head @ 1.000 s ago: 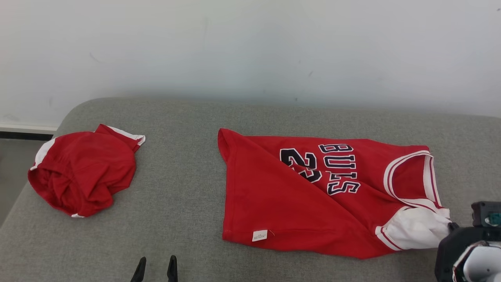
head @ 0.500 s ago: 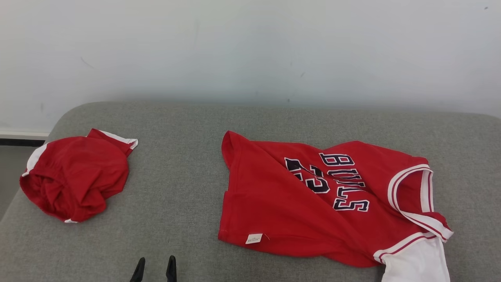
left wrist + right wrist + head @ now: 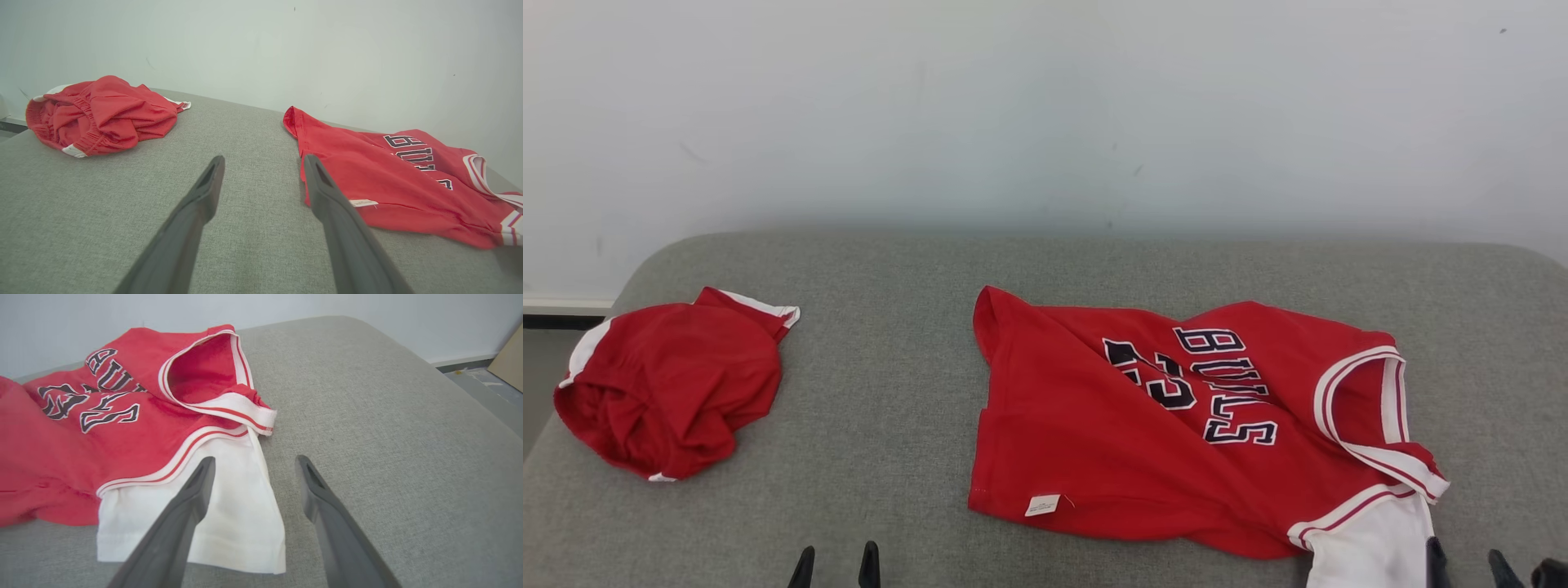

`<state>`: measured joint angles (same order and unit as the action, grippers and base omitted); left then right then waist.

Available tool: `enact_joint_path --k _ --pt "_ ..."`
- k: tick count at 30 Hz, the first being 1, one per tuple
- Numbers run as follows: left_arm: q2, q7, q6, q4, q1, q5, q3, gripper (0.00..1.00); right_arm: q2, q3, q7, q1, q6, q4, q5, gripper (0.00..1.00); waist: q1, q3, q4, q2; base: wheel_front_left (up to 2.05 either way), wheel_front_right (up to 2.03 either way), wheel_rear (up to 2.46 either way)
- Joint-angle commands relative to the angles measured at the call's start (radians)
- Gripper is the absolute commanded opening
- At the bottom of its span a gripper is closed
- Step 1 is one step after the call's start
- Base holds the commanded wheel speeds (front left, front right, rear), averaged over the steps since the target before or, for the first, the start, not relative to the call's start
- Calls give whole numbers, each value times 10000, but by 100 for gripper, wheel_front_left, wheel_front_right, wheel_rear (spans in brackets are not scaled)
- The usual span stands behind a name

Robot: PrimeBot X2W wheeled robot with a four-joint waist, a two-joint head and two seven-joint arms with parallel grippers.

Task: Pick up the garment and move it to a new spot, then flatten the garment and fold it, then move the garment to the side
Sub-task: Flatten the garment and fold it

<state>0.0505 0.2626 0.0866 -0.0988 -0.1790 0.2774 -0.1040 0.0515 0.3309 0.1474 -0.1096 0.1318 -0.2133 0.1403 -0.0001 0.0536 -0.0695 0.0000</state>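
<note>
The garment (image 3: 1143,441) is a red jersey with dark lettering and a white sleeve (image 3: 1372,547), lying partly folded over itself on the grey cushion (image 3: 890,392). My right gripper (image 3: 1466,555) is open at the lower right, fingertips just beside the sleeve's edge. In the right wrist view the garment (image 3: 81,445) lies ahead and left, and the open right gripper (image 3: 254,462) hovers over the edge of the white sleeve (image 3: 204,522), holding nothing. My left gripper (image 3: 836,563) stands open and empty near the front edge, left of the garment (image 3: 388,179); the left gripper (image 3: 263,161) points between the two red cloths.
A crumpled red garment with white trim (image 3: 670,384) lies at the cushion's left end, also in the left wrist view (image 3: 102,114). A pale wall runs behind. The cushion's right end rounds down to the floor (image 3: 490,384), where a brown board (image 3: 508,363) stands.
My right gripper opened and let go of the white sleeve, which now lies flat on the cushion. The right arm drew back toward the front edge. The head camera shifted slightly.
</note>
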Motion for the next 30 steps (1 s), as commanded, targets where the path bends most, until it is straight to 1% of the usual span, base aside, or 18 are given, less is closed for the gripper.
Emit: enact_joint_path --k 1,7,11,17,24,30 --pt "-5 33 -58 -8 -77 -20 46 100 -5 -226 -372 -132 -24 34 164 100 1 52 53 0 0 0 0" --pt "-5 33 -48 -66 -145 -166 202 100 -4 -1651 -2368 -216 -24 225 255 100 1 144 187 0 0 0 0" --pt "-5 33 -87 -179 -184 -194 313 100 -3 -2196 -3228 -289 -24 70 137 100 1 188 268 0 0 0 0" --pt "-6 33 -117 -456 -339 -357 508 100 -6 -2679 -3638 -396 -24 -402 25 100 1 362 438 0 0 0 0" --pt "-6 33 -17 -715 -540 -600 838 100 -4 -2808 -3811 -514 -24 -601 7 100 1 520 634 0 0 0 0" --pt "-6 33 60 -873 -447 -702 1036 100 -5 -2833 -3922 -562 -24 -491 -97 100 1 535 668 0 0 0 0"
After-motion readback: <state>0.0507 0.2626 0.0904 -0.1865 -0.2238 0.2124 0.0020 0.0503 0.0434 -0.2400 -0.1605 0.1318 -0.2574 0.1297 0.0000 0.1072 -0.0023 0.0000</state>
